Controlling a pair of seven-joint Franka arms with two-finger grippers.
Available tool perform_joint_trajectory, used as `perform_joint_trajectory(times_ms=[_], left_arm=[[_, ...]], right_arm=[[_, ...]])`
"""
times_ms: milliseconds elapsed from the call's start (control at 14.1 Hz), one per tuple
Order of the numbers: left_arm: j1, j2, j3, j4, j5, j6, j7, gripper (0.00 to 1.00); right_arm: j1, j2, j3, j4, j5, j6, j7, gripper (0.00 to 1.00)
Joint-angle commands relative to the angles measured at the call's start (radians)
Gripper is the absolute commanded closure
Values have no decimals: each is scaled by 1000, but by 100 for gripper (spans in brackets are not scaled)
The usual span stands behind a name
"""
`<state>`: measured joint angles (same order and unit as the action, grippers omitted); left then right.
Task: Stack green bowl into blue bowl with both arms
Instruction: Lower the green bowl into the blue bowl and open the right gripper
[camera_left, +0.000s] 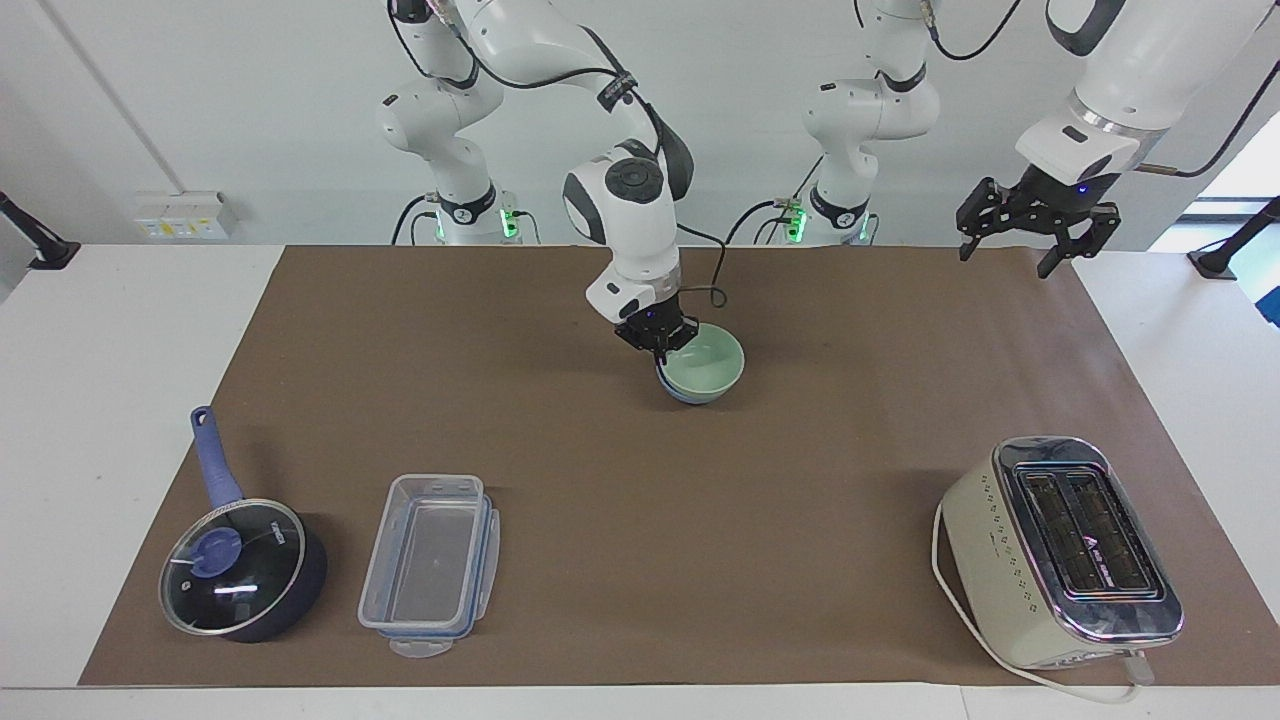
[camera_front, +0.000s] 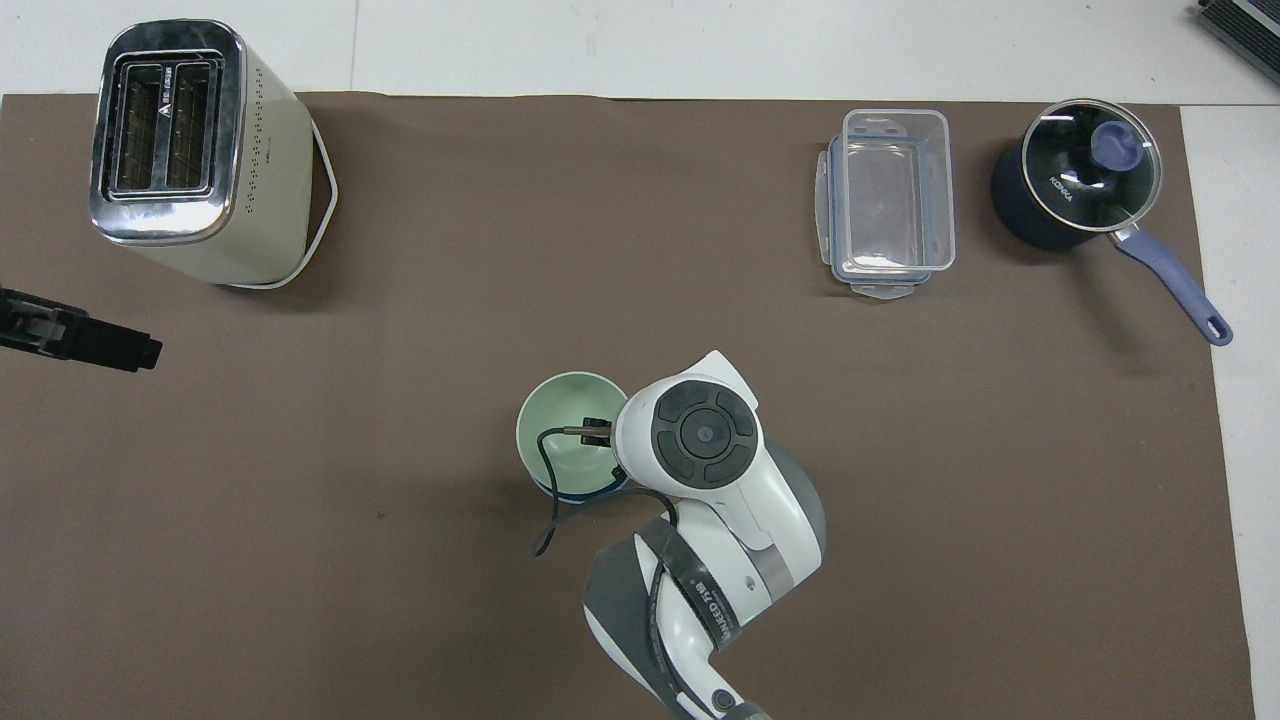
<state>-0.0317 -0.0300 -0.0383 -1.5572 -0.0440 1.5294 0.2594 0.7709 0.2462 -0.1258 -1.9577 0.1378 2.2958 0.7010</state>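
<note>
At the centre of the facing frame, the small round pale mint-green bowl (camera_left: 707, 367) sits nested in the small round periwinkle-blue bowl (camera_left: 676, 389), of which only a sliver of rim shows beneath it. The right gripper (camera_left: 659, 345), at the end of the white jointed arm coming from the upper left of that frame, is clenched on the green bowl's rim. In the upper right of the frame the left gripper (camera_left: 1035, 232) waits in the air over the brown mat's (camera_left: 600, 520) edge, fingers spread and holding nothing. By my judgement the stacking is nearly done: the 2 bowls are together, and what is left is to release the rim and withdraw.
</note>
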Motion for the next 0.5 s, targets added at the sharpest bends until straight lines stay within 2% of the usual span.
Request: perform_joint_trajectory(times_ms=[0,426], left_arm=[[12,-2,-9,9,13,-12,0,0],[12,-2,-9,9,12,-11,0,0]], right_arm=[[10,-34,-1,-42,0,-7,2,100],[21,-47,2,-66,2,-6,-8,100]])
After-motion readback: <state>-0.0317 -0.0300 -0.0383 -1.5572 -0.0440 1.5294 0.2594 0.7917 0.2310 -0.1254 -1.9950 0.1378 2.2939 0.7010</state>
